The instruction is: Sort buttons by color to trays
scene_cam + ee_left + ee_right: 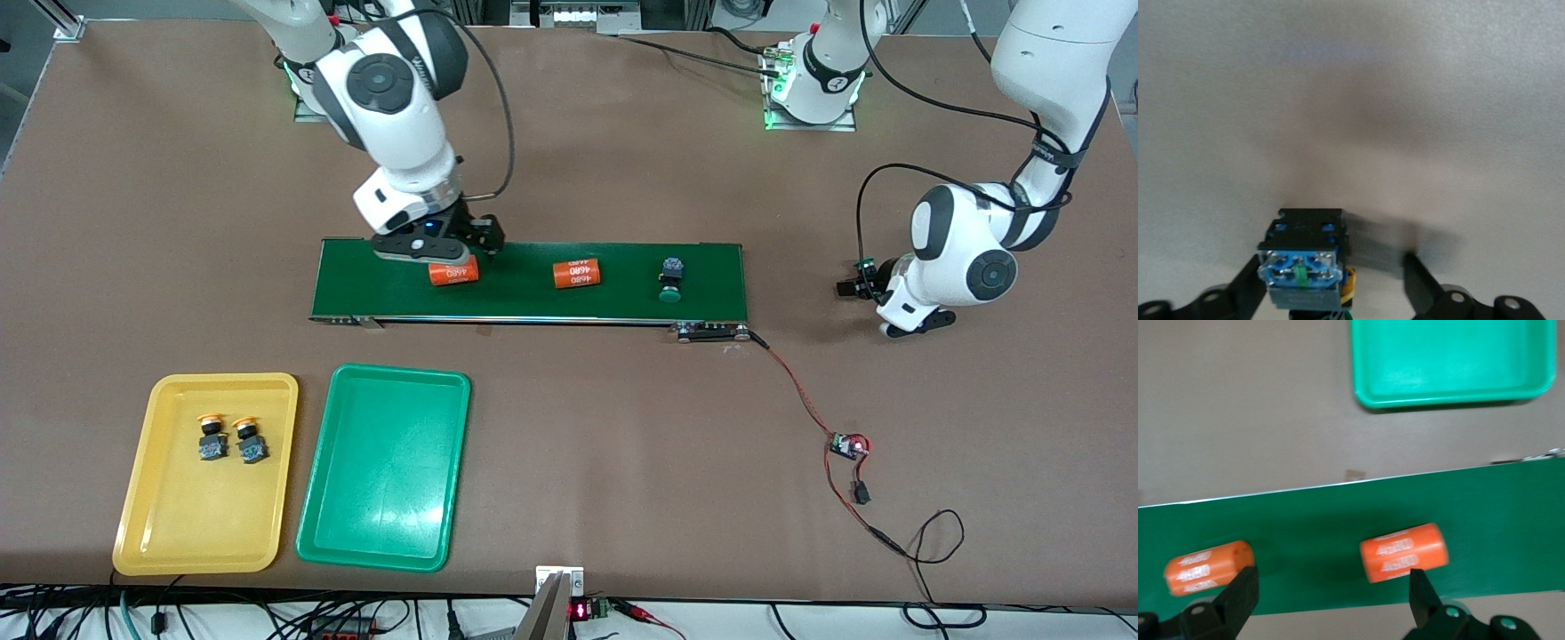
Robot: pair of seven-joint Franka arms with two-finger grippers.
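Green tray (384,467) near table's front edge, empty; left claw (1338,283) narrowing around green button (1301,257); right claw (444,253) wide over belt (622,302). Next: carry to tray.

A broad brown table (622,160) is seen filling nearly the whole front view, evenly lit, with soft shadows cast on it. Grey floor (22,53) is glimpsed past one corner. Along the nearest edge, a tangle of black cables (267,613) is strung.
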